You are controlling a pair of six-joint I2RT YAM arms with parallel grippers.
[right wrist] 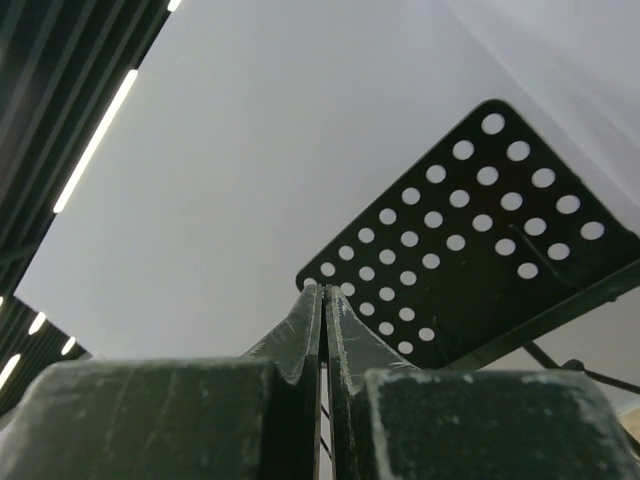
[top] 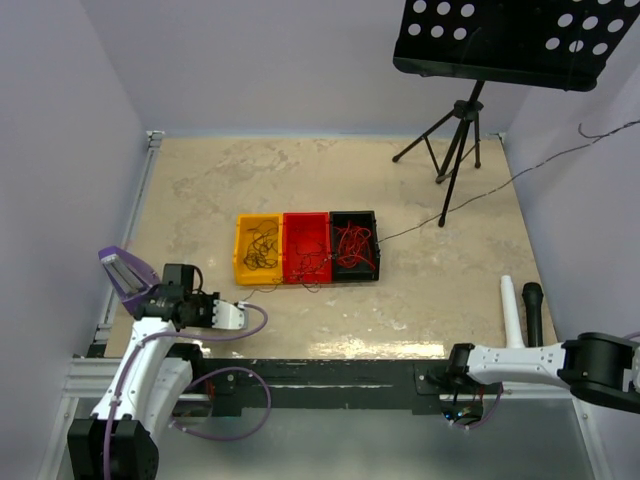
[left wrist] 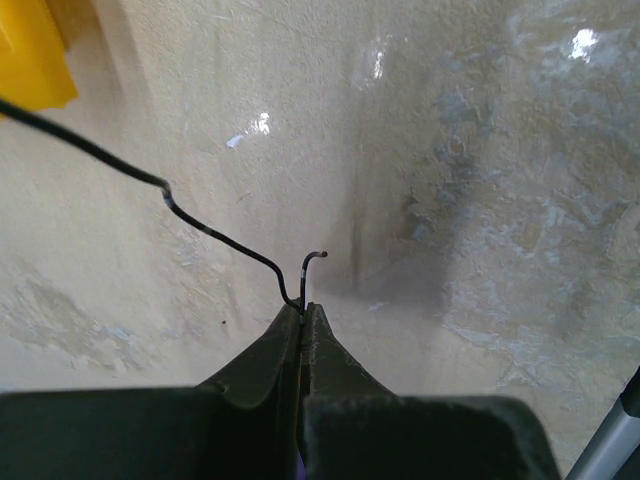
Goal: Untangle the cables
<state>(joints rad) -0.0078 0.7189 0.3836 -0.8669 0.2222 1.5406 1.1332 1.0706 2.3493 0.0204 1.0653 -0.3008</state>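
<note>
Thin curly cables lie in three bins mid-table: black-brown ones in the yellow bin (top: pixel 258 250), red and dark ones in the red bin (top: pixel 306 247) and the black bin (top: pixel 354 245). My left gripper (top: pixel 242 312) is low over the table, near-left of the yellow bin. It is shut on one thin black cable (left wrist: pixel 200 222), pinched at the fingertips (left wrist: pixel 303 310). The cable runs up-left toward the yellow bin's corner (left wrist: pixel 30 50). My right gripper (top: pixel 452 378) is raised high above the table. It is shut on a thin black cable and points upward.
A black perforated music stand (top: pixel 520 40) on a tripod (top: pixel 455 150) stands at the back right; it also shows in the right wrist view (right wrist: pixel 470 260). A long thin black wire (top: pixel 500 185) runs from the black bin up to my right gripper. White and black cylinders (top: pixel 522 310) lie near the right edge.
</note>
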